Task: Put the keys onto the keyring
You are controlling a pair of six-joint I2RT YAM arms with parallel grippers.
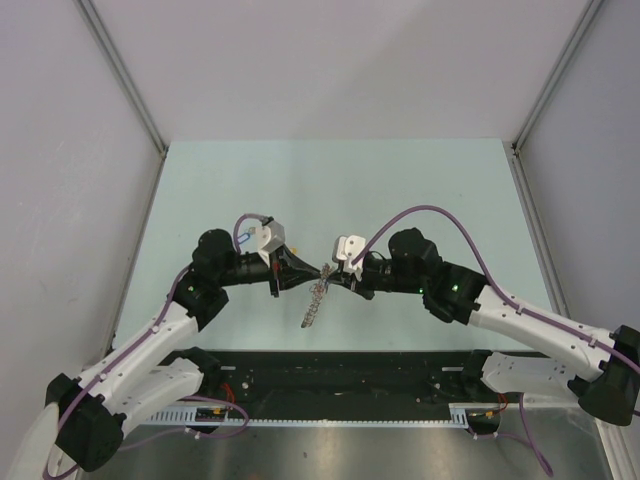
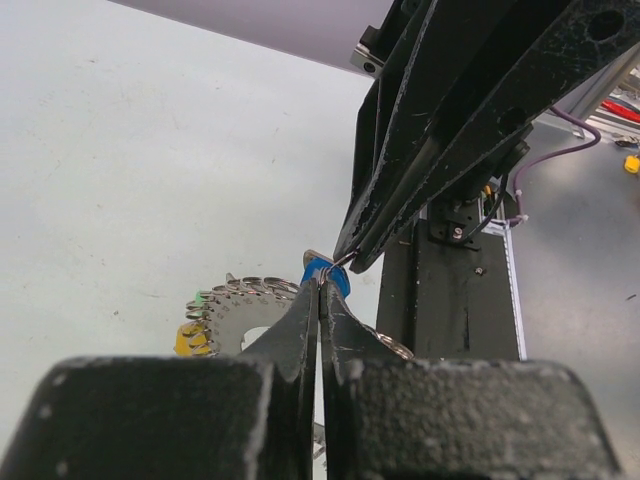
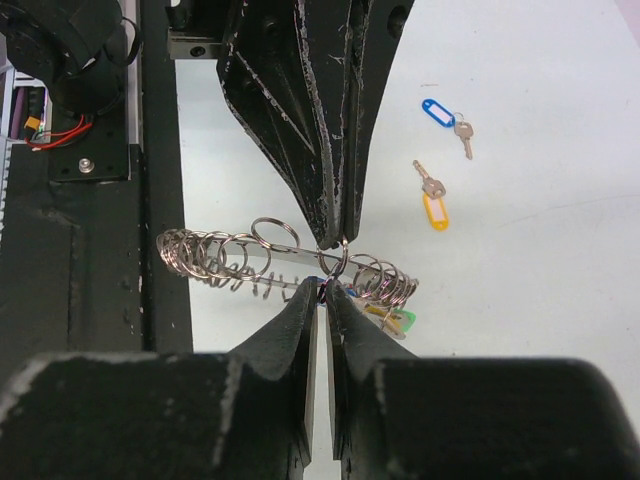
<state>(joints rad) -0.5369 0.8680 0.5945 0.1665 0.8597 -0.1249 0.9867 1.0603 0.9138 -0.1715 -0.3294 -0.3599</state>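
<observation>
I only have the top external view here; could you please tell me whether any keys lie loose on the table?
Observer: Yes, the right wrist view shows two on the table beyond the keyring: a blue-tagged key and a yellow-tagged key.
Operator: Thank you. Are any tags already at the ring?
Observer: A green tag shows at one end of its coil, apparently threaded on.
Operator: And what sits where the pincers meet?
Observer: The left wrist view shows another blue tag right at the tips of the shut left pincer.
</observation>
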